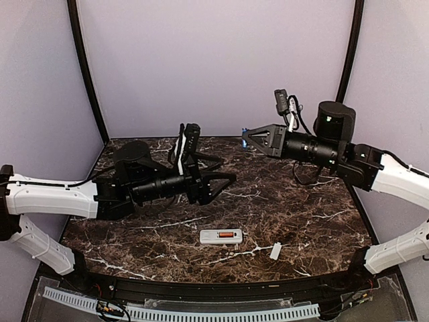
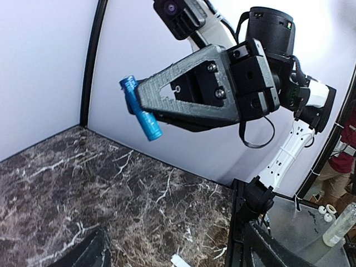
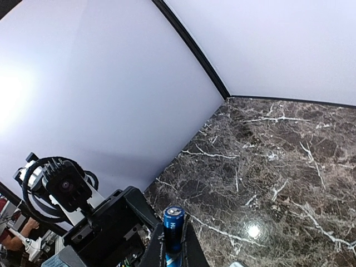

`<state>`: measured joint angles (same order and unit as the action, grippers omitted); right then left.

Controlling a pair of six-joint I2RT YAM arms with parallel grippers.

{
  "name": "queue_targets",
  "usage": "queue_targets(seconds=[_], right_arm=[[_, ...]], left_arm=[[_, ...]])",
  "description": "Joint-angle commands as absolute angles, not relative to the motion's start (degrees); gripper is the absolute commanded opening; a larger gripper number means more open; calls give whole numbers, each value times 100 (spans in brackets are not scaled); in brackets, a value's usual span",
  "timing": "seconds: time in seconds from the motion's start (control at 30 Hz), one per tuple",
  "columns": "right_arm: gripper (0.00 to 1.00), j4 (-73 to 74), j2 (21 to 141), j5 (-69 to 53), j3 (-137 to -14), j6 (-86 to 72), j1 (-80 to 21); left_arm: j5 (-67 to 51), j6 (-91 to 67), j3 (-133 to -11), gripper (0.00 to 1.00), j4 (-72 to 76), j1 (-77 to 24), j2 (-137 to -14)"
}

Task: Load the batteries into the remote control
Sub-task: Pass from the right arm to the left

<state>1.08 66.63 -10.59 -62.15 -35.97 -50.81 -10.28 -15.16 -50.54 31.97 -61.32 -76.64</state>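
The white remote control point(image 1: 220, 236) lies bay-up on the marble table point(image 1: 301, 215) near the front, with one orange-red battery point(image 1: 228, 235) in its bay. High over the back of the table, my right gripper point(image 1: 247, 137) is shut on a blue battery point(image 3: 173, 227). In the left wrist view that battery point(image 2: 141, 109) sticks out crosswise from the right gripper's point(image 2: 139, 97) tips. My left gripper point(image 1: 225, 176) hovers open and empty at mid-table, pointing toward the right gripper. Both dark fingers point(image 2: 83, 251) of it show in its own view.
A small flat white cover piece point(image 1: 275, 251) lies right of the remote, near the front edge. Purple walls close the back and sides. A white corner point(image 2: 181, 261) peeks in at the bottom of the left wrist view.
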Motion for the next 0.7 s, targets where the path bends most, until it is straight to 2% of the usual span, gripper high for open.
queue_targets(seconds=[0.0, 0.07, 0.2, 0.37, 0.47, 0.57, 0.67], right_arm=[[0, -828, 6553, -1079, -6060, -3160, -5255], [0, -773, 6617, -1073, -6114, -2985, -5344], [0, -690, 6674, -1042, -6206, -2660, -5526], [0, -712, 6643, -929, -6155, -2585, -5620], [0, -704, 6707, -903, -6125, -2581, -5621], [0, -760, 6749, -997, -6105, -2584, -5631], [0, -765, 6735, -983, -6092, -2576, -5634]], left_arm=[[-1402, -1121, -5224, 79, 4318, -6147, -7911], [-1240, -1183, -5115, 76, 5001, -6145, -8020], [-883, -1249, -5470, 58, 4670, -6137, -8280], [-873, -1420, -5592, 53, 4795, -6123, -8453], [-798, -1568, -5716, 42, 4676, -6075, -8498], [-801, -1675, -5880, 40, 4528, -6053, -8551], [-755, -1730, -5882, 32, 4465, -6012, -8548]])
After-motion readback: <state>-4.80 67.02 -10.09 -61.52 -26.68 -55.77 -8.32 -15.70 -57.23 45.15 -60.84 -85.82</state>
